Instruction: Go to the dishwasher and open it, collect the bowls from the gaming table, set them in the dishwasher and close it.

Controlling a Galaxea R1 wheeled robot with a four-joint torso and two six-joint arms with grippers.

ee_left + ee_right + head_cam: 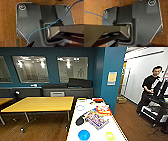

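Two bowls sit near the close end of the white gaming tabletop (75,122): one blue bowl (84,135), one yellow-green bowl (109,136), apart. Whether either end effector is wide or narrow cannot be told.

Wooden tabletop (40,104): left of centre, yellow-tan, on thin metal legs.
Person (150,90): far right, dressed in black, standing at a control rig.
Poster (112,78): pale sheet on the teal pillar, upper right of centre.
Floor (135,122): brown wood planks, lower right.
Wall panels (31,69): upper left, reflecting ceiling lights.
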